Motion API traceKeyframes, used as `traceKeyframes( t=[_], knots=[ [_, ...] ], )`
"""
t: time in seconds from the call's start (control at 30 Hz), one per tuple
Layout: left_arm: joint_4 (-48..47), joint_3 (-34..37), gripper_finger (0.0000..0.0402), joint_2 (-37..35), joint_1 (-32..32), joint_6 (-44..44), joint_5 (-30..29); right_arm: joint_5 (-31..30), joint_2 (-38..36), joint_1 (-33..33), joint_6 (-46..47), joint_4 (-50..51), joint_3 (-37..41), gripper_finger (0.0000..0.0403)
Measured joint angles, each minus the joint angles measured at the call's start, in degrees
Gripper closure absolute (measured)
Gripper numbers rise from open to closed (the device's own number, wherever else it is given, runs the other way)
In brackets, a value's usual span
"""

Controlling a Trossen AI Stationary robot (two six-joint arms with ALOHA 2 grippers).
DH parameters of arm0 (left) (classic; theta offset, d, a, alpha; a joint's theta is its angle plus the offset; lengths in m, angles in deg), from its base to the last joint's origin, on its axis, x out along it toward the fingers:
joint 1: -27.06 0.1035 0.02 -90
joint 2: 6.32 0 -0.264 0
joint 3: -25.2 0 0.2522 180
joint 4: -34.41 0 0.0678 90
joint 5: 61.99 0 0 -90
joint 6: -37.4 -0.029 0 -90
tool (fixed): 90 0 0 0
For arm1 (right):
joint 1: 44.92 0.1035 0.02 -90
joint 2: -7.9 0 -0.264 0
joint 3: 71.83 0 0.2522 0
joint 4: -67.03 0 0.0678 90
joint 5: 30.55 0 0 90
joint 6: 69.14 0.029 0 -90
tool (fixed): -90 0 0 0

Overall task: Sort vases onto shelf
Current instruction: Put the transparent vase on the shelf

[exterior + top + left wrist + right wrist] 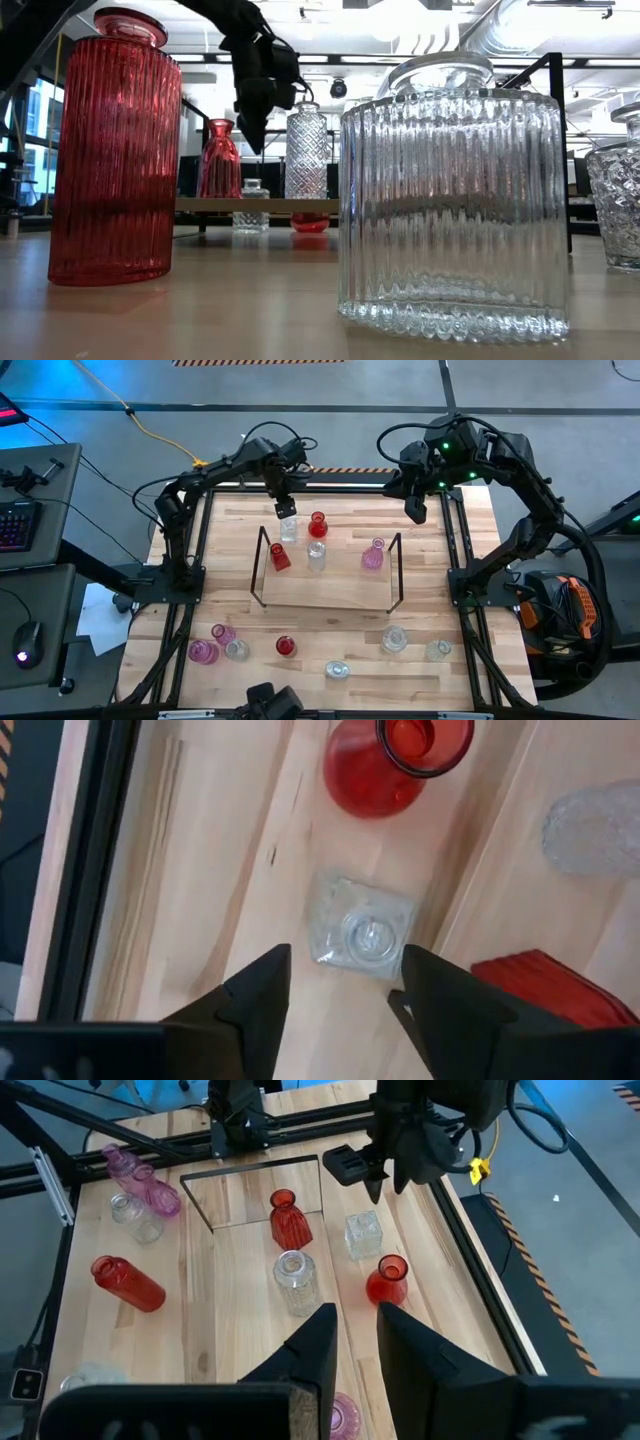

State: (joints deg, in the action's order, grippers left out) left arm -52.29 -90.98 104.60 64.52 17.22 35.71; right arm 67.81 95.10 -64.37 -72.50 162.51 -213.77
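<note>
Vases: I read no writing; small clear square vase (362, 928) stands on the table directly below my left gripper (345, 982), fingers spread, gripping nothing.

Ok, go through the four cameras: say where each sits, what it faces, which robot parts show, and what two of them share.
High view: overhead, looking straight down; table, shelf, both arms, left gripper, right gripper.
Low view: table height, looking level past a red ribbed vase toward the shelf; the left arm hangs in.
Left wrist view: looks down past its open fingers at a small clear square vase.
Right wrist view: looks across the table past its own fingers.
Shared: both wrist views show that clear square vase.
</note>
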Motion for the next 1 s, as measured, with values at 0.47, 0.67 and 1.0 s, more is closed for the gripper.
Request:
traceKeyframes(
  t=[0.47, 0.67, 1.0],
  knots=[
    [3.86, 6.39, 0.0219, 0.02, 0.02, 4.68, 0.68, 0.00, 0.00, -0.01, -0.61, 0.90, 0.00, 0.0346],
    [5.02, 8.00, 0.0219, 0.02, 0.02, 5.21, 0.71, -0.02, 0.00, 0.00, -0.72, 0.90, 0.00, 0.0346],
    [7.74, 7.98, 0.0220, 0.02, 0.04, 6.49, 0.73, 0.39, 0.00, -0.02, -0.56, 0.87, 0.00, 0.0346]
  ],
)
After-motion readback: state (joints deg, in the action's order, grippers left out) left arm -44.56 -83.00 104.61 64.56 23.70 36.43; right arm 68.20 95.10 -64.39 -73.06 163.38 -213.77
